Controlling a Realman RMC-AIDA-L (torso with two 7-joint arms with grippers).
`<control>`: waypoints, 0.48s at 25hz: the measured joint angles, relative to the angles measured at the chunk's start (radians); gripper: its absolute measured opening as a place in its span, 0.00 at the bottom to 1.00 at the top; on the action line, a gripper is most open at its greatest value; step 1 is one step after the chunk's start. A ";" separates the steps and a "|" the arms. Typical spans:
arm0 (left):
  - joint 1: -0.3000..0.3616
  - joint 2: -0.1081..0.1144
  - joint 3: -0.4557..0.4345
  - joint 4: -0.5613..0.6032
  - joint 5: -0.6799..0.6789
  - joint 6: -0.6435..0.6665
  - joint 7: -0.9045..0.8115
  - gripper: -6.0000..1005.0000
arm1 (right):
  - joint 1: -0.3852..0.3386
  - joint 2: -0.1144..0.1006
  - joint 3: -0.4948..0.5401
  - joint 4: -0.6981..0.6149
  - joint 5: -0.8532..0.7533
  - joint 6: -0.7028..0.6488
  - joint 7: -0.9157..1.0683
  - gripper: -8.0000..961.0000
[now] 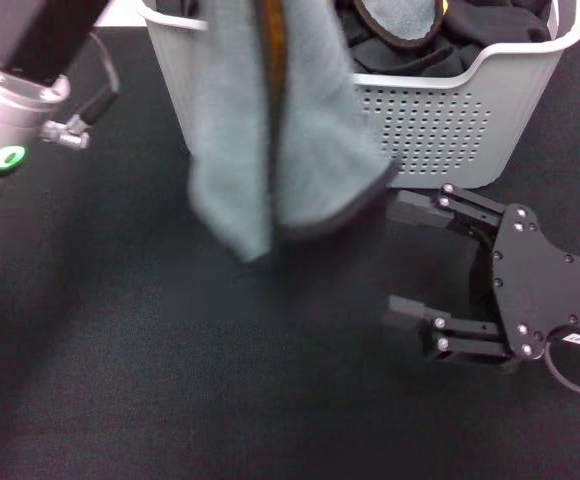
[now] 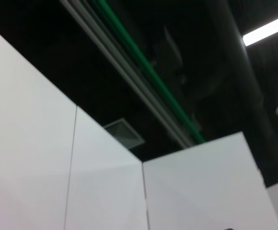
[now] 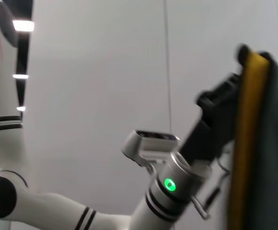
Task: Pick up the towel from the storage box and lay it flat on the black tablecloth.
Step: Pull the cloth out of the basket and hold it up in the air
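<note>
A: Towel?
B: Hangs grey-side out, orange strip showing, before the storage box, above the black tablecloth.
A: Grippers?
B: Right gripper at 4 o'clock, fingers spread. Left gripper apparently pinching the towel's top; grip unclear.

towel: soft fleece | storage box: perforated matt plastic | black tablecloth: matt felt

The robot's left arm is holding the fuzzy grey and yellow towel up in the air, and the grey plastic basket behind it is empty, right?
Not quite. The perforated grey plastic basket isn't empty: the head view shows dark cloths piled inside. The rest holds: the fuzzy grey and yellow towel hangs in the air from the left arm's gripper, which the right wrist view shows.
</note>
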 joint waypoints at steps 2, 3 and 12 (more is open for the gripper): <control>-0.004 -0.001 0.026 -0.008 -0.012 -0.029 0.035 0.01 | 0.000 0.000 -0.009 0.011 0.006 -0.002 -0.012 0.80; -0.009 -0.001 0.041 -0.012 -0.020 -0.039 0.049 0.01 | 0.001 0.000 -0.009 0.011 0.014 -0.006 -0.019 0.80; -0.064 0.000 0.114 -0.083 -0.078 -0.056 0.134 0.01 | 0.006 0.000 -0.007 0.001 0.066 -0.065 -0.050 0.80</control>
